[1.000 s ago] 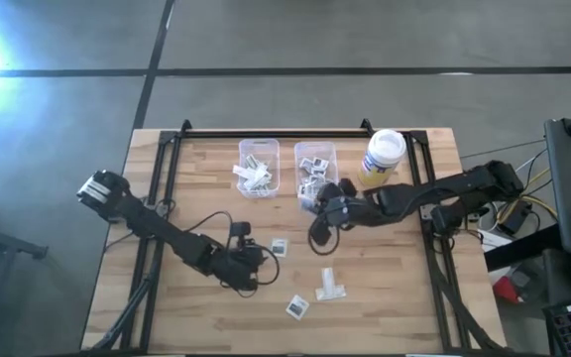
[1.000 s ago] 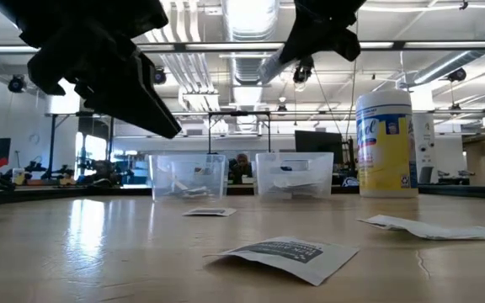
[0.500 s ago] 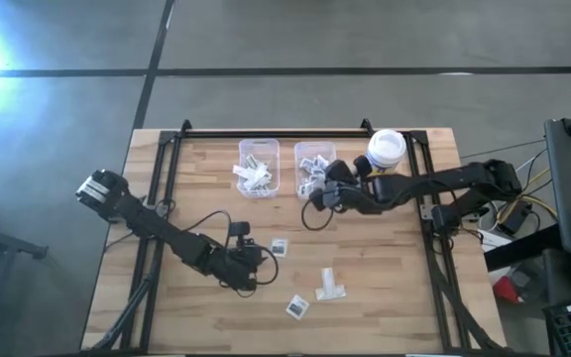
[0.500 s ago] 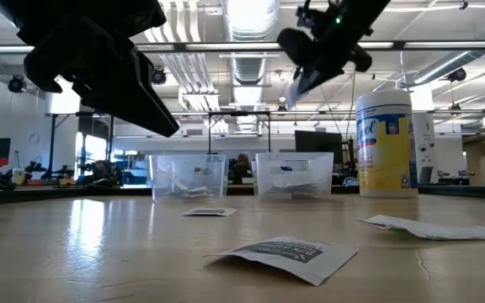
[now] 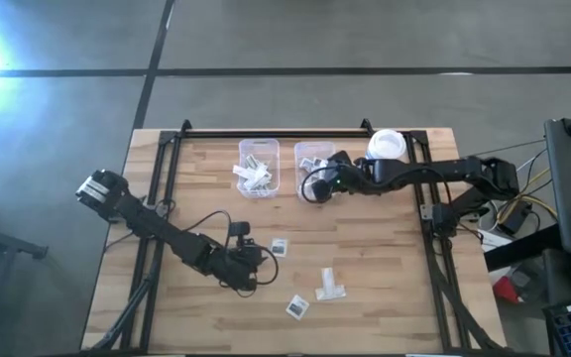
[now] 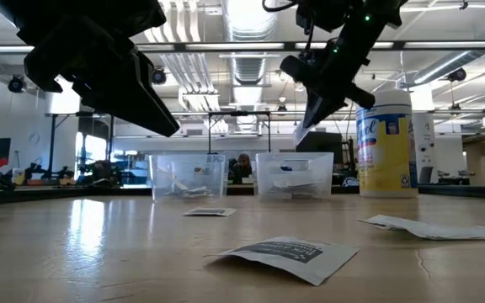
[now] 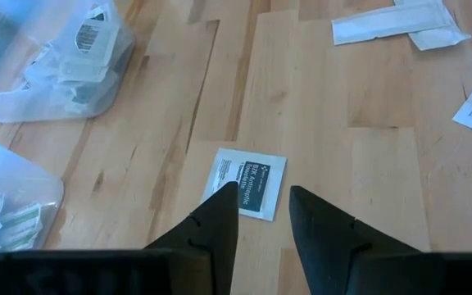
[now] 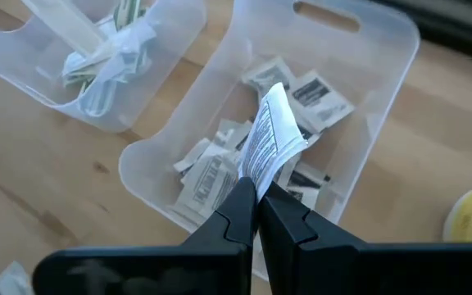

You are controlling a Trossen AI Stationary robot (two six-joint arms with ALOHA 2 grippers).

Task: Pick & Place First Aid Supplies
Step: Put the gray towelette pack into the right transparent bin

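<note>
Right gripper (image 8: 256, 192) hangs above the right clear bin (image 8: 383, 139), fingers pinched tight on a square white packet (image 8: 270, 139) with dark print; the packet stands on edge over the heap of like packets (image 8: 211, 176) already in that bin. Left clear bin (image 5: 259, 167) beside it holds the long pale strips (image 8: 105, 70), so the sort looks to be by kind, and this square one belongs where it hangs. To do the drop well: keep the packet over the middle of the bin, clear of the near wall, come low enough that it cannot flutter out, then part the fingers fully and lift straight up. Paper may cling to a pad, so check it has fallen. Left gripper (image 7: 260, 213) waits over the near-left table (image 5: 385, 258), jaws part-open and empty, a square packet on the wood (image 7: 248, 176) just ahead of its tips. Loose strips (image 5: 332, 287) and another square packet (image 5: 296, 306) remain near the front edge.
</note>
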